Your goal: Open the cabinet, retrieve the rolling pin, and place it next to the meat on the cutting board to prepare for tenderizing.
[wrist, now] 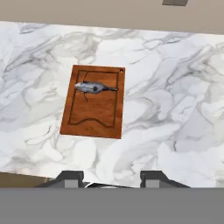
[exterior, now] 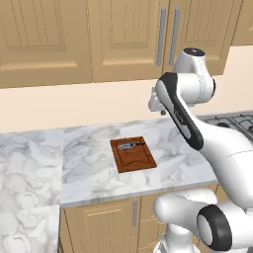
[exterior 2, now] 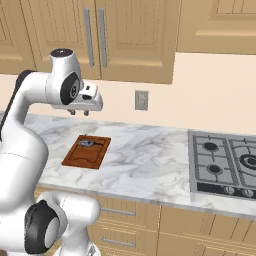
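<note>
A: lighting here is flat and even, bright all over, no obvious source. The marble bench has no glare at all.

B: yeah, barely any shadows either. Everything's a bit soft and low-res, edges jaggy, no lens distortion toward 3 or 9 o'clock.

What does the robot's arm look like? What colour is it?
The arm is glossy white, made of fat rounded tubes, with black bands at its joints. The gripper is a white block ending in two small dark tips. No cables show, only small markings.
</note>
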You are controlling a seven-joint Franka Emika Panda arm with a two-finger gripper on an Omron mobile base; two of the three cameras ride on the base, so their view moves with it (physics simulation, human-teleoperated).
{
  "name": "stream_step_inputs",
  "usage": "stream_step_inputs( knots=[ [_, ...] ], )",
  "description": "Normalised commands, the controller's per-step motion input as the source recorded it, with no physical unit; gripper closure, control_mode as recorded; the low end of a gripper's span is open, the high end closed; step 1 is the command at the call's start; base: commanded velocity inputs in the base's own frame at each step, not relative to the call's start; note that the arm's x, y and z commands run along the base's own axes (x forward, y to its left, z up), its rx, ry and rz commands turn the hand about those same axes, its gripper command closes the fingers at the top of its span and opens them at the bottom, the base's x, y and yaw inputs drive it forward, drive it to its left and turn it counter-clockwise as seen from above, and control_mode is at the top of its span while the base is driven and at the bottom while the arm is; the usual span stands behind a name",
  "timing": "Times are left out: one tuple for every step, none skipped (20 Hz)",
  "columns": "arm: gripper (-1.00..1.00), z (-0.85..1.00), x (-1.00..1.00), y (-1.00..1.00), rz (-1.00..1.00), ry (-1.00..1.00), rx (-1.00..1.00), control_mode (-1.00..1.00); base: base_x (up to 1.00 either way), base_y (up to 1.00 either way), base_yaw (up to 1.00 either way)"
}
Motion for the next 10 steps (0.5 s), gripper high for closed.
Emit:
stream_step_inputs(
  knots=[
    [-1.00, 0.00, -0.06, 0.00, 0.00, -0.01, 0.00, -1.00, 0.00, 0.00, 0.00],
    [-1.00, 0.00, -0.15, 0.00, 0.00, -0.17, 0.00, -1.00, 0.00, 0.00, 0.00],
    [-1.00, 0.00, -0.43, -0.22, 0.00, -0.29, 0.00, -1.00, 0.00, 0.00, 0.00],
    [-1.00, 0.00, -0.61, -0.22, 0.00, -0.47, 0.00, -1.00, 0.00, 0.00, 0.00],
    [-1.00, 0.00, -0.63, -0.27, -0.01, -0.48, 0.00, -1.00, 0.00, 0.00, 0.00],
    [-1.00, 0.06, -0.61, -0.26, -0.03, -0.52, 0.00, -1.00, 0.00, 0.00, 0.00],
    [-1.00, 0.11, -0.58, -0.16, -0.03, -0.53, 0.00, -1.00, 0.00, 0.00, 0.00],
    [-1.00, 0.26, -0.44, -0.20, -0.03, -0.52, 0.00, -1.00, 0.00, 0.00, 0.00],
    [-1.00, 0.26, -0.46, -0.11, -0.01, -0.56, 0.00, -1.00, 0.00, 0.00, 0.00],
    [-1.00, 0.28, -0.36, -0.10, -0.01, -0.53, 0.00, -1.00, 0.00, 0.00, 0.00]
  ],
)
